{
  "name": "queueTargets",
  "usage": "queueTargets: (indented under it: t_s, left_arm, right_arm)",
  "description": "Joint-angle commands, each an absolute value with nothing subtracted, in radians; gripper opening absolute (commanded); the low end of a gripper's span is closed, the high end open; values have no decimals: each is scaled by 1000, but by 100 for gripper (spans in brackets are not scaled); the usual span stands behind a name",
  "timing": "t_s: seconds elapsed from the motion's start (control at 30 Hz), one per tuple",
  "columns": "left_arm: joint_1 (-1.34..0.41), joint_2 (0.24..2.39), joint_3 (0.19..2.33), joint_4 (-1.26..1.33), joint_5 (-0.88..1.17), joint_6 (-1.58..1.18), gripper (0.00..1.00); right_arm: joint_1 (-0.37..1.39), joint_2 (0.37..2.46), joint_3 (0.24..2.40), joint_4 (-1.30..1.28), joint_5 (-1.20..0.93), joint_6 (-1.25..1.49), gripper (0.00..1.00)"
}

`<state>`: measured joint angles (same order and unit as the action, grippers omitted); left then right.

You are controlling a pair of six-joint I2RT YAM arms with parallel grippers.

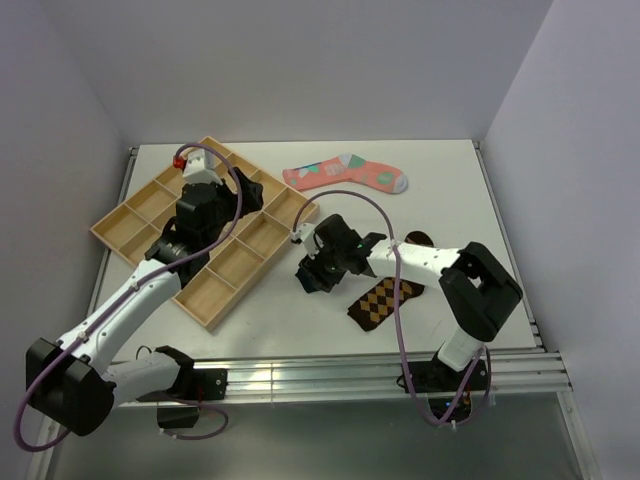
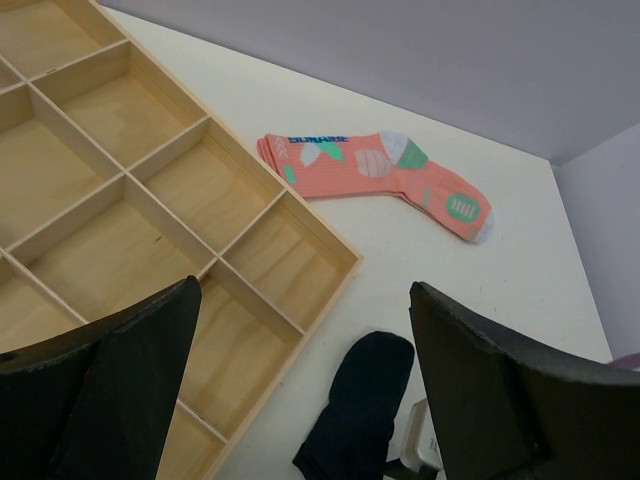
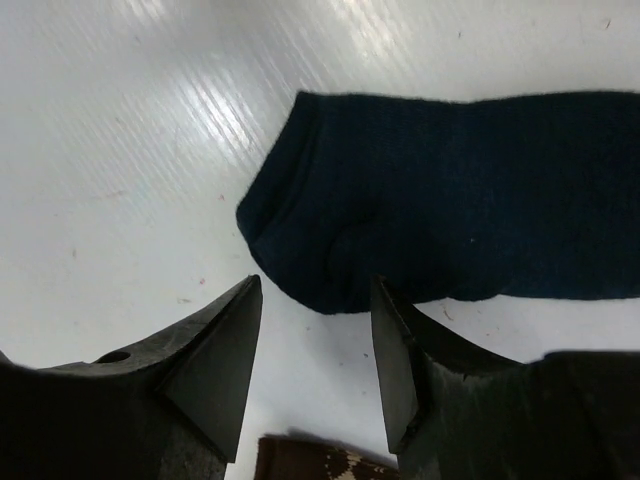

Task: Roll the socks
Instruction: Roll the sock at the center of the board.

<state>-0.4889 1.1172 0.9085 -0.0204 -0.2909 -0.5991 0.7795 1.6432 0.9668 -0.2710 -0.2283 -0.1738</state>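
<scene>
A short dark navy sock (image 3: 450, 190) lies flat on the white table, also seen low in the left wrist view (image 2: 360, 410). My right gripper (image 3: 315, 290) is open and low over its near rounded end, whose edge reaches between the fingertips without being pinched. In the top view that gripper (image 1: 315, 268) covers most of the navy sock. The brown-and-orange diamond sock (image 1: 385, 300) lies just to the right of it, its edge showing (image 3: 310, 462). The pink sock with teal and white patches (image 1: 345, 175) lies flat at the back (image 2: 375, 175). My left gripper (image 2: 305, 285) hangs wide open and empty over the tray's corner.
A wooden tray (image 1: 130, 215) with several empty compartments sits angled on the left half of the table; its right rim (image 2: 335, 250) lies close to the navy sock. The left arm (image 1: 150, 285) reaches across it. Purple walls enclose the table.
</scene>
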Motion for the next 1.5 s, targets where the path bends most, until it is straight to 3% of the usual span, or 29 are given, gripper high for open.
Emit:
queueTargets:
  t_s: [0.0, 0.8, 1.3, 1.47]
  left_arm:
    - [-459, 1129, 923, 48, -250, -606, 92]
    - [-384, 1137, 862, 110, -123, -606, 90]
    - [-382, 1147, 831, 144, -110, -621, 90]
    - [-382, 1154, 822, 155, -94, -626, 89]
  right_arm:
    - [821, 1653, 1043, -204, -169, -120, 55]
    - [903, 1815, 1132, -236, -22, -63, 53]
    - [928, 1806, 1135, -328, 57, -100, 45]
    - [931, 1760, 1097, -310, 69, -127, 55]
